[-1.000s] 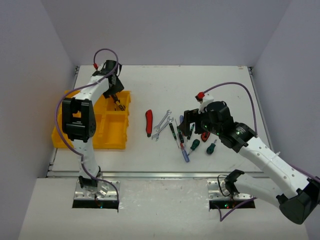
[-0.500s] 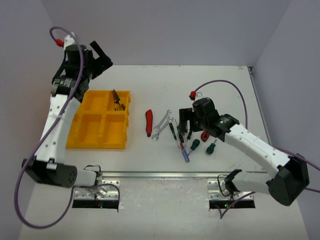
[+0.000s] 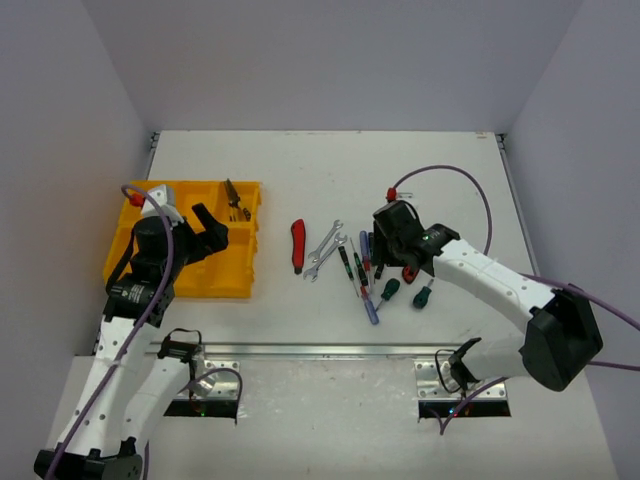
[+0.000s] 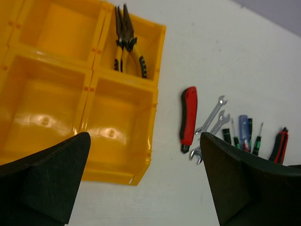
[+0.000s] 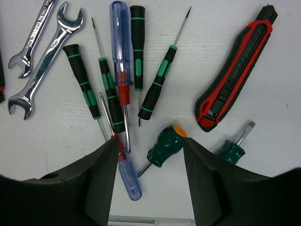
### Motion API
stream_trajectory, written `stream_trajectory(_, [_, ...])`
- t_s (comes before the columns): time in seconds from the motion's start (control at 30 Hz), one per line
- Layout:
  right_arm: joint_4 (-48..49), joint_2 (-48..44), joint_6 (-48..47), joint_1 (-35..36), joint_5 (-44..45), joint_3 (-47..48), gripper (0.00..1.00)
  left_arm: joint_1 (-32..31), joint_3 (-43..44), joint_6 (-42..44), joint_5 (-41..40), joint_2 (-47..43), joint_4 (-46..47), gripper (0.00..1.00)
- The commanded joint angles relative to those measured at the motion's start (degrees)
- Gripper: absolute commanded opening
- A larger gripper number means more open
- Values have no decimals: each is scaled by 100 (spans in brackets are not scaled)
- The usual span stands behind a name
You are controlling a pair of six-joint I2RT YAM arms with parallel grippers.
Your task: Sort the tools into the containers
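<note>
The yellow organizer tray (image 3: pixel 235 272) sits at the left. Yellow-handled pliers (image 3: pixel 236 200) lie in its far right compartment; the other visible compartments are empty. My left gripper (image 3: pixel 207 235) hovers open and empty over the tray's near right part. In the left wrist view the tray (image 4: pixel 47 117), the pliers (image 4: pixel 127 44) and the red-handled knife (image 4: pixel 188 117) show. My right gripper (image 3: pixel 385 245) is open and empty above the screwdrivers (image 3: pixel 365 275). Its fingers (image 5: pixel 94 188) flank a green stubby screwdriver (image 5: pixel 167 146), with a blue-handled screwdriver (image 5: pixel 129 181) beside it.
Two silver wrenches (image 3: pixel 325 250) lie between the red knife (image 3: pixel 297 246) and the screwdrivers. A red-and-black handled tool (image 5: pixel 235 70) and a second green stubby screwdriver (image 5: pixel 230 150) lie to the right. The table's near edge (image 3: pixel 320 350) is close behind the tools.
</note>
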Motion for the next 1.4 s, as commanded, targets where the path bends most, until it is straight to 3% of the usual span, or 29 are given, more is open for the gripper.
stream_trajectory(0.0, [1, -74, 800, -39, 452, -209, 58, -67, -62, 104, 179, -152, 345, 100])
stream_trajectory(0.2, [482, -539, 1878, -39, 443, -1268, 65, -71, -155, 107, 300, -107, 440, 100])
stream_trajectory(0.4, [913, -479, 2477, -39, 537, -1851, 56, -114, -176, 101, 328, -204, 456, 100])
stream_trajectory(0.5, [878, -167, 2685, -48, 604, -1766, 46, -210, -190, 107, 364, -210, 475, 100])
stream_trajectory(0.63, [1090, 255, 2911, -31, 404, -1872, 46, -300, -190, 107, 332, -192, 472, 100])
stream_trajectory(0.7, [1307, 330, 2995, -31, 334, -2016, 47, -301, -190, 107, 344, -179, 473, 100])
stream_trajectory(0.9, [1377, 43, 3102, 74, 402, -2125, 67, -316, -179, 125, 390, -95, 475, 100])
stream_trajectory(1.17, [1553, -748, 2907, 138, 370, -2308, 66, -310, -181, 116, 373, -121, 474, 100])
stream_trajectory(1.37, [1641, -402, 2791, 177, 300, -2145, 65, -318, -181, 116, 373, -113, 472, 100])
